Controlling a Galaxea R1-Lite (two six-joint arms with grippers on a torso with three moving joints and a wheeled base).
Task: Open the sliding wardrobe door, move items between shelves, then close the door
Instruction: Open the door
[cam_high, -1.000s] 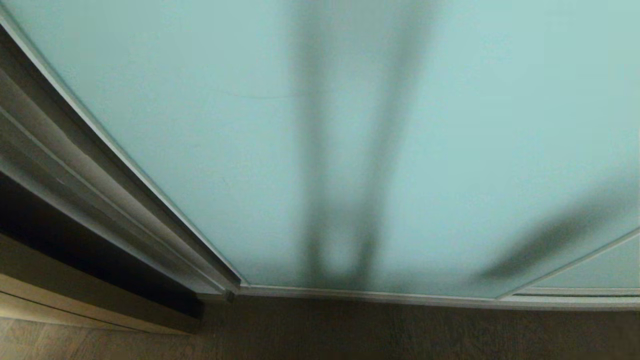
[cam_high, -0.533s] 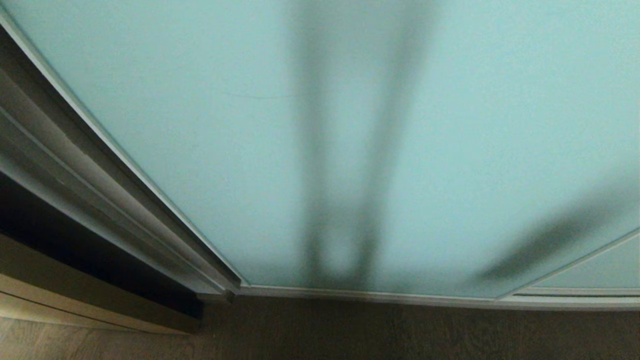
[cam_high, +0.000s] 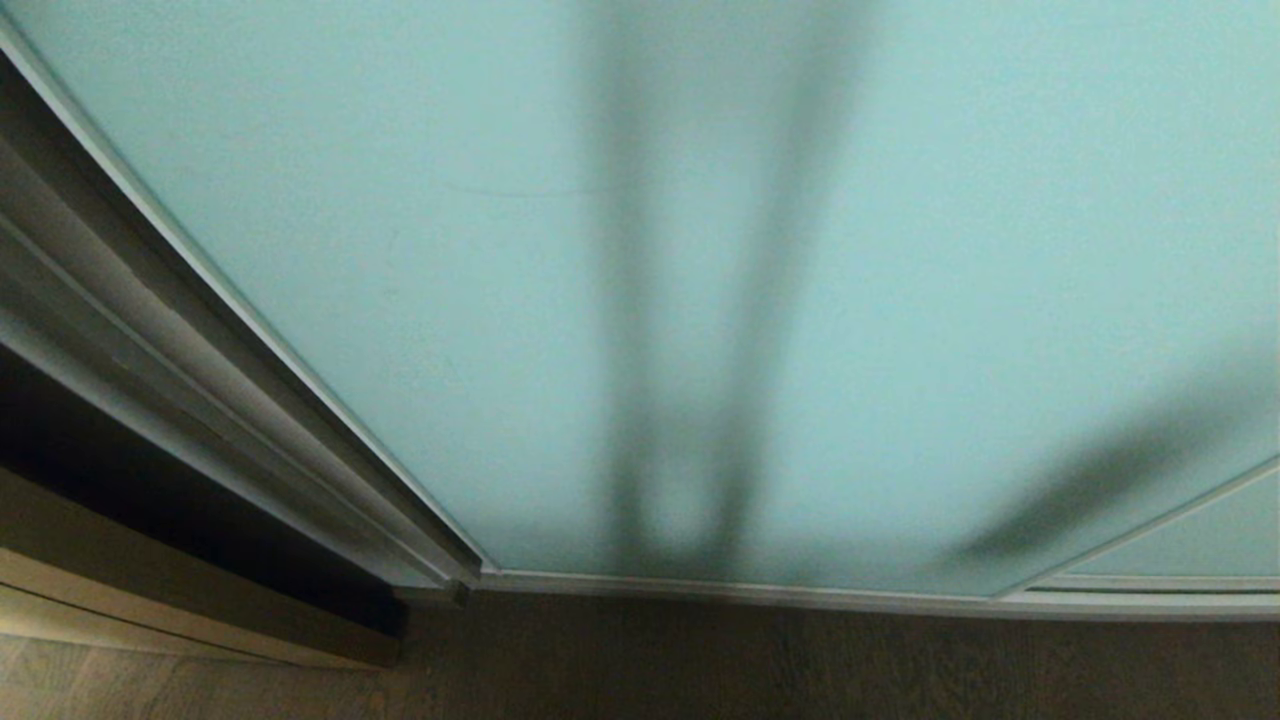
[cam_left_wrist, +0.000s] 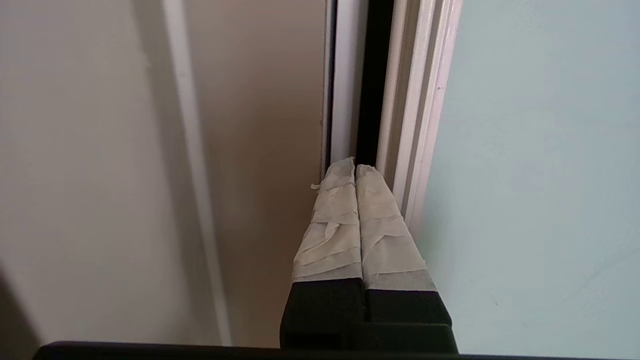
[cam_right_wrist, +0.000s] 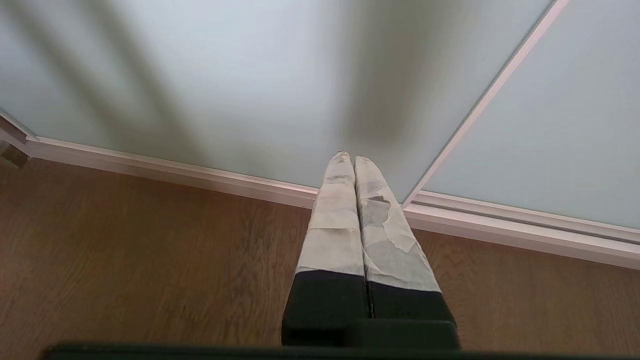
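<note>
The sliding wardrobe door, a frosted pale blue-green glass panel with a thin silver frame, fills the head view; neither arm shows there. In the left wrist view my left gripper is shut with nothing in it, its taped tips at the dark slot beside the door's frame edge, the glass alongside. In the right wrist view my right gripper is shut and empty, hanging over the wooden floor before the door's bottom rail. The items and the shelves are hidden behind the glass.
A tan wooden cabinet side stands next to the door frame. In the head view a dark gap and tan baseboard lie at the lower left. A second glass panel overlaps at the right. Dark shadows fall on the glass.
</note>
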